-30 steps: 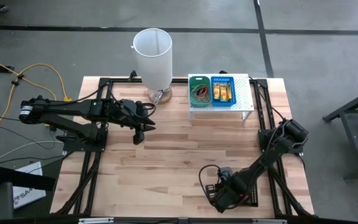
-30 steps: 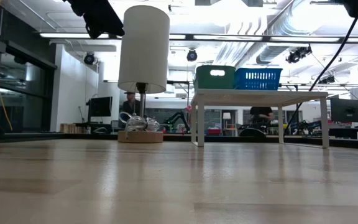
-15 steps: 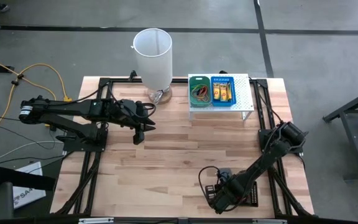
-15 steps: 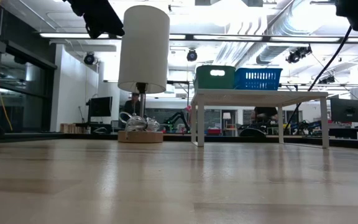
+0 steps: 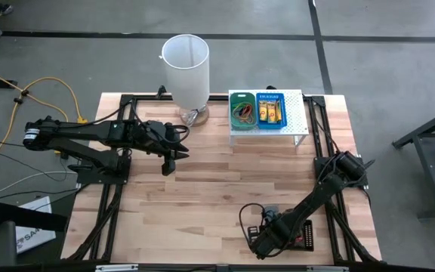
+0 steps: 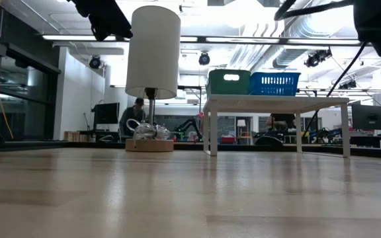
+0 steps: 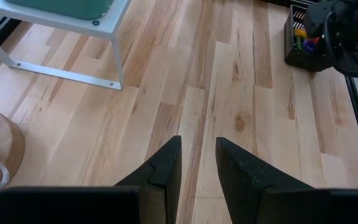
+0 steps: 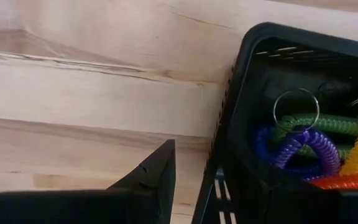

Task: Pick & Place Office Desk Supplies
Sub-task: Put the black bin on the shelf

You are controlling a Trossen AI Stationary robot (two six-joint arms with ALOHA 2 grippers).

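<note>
Change: right hand (image 5: 257, 243) is being swung lower beside the black tray (image 8: 278, 74), partly open, empty.
Meaning: coiled bands (image 8: 303, 140) are being approached; nothing gripped.

My worktop (image 5: 217, 181) shows pale wood planks with a smooth, satin finish. The black tray (image 8: 272, 50) looks like matt plastic mesh, holding glossy coiled plastic loops (image 8: 303, 140) on thin bright metal rings (image 8: 296, 109). The white cylinder (image 5: 186, 72) looks matt and smooth.
</note>
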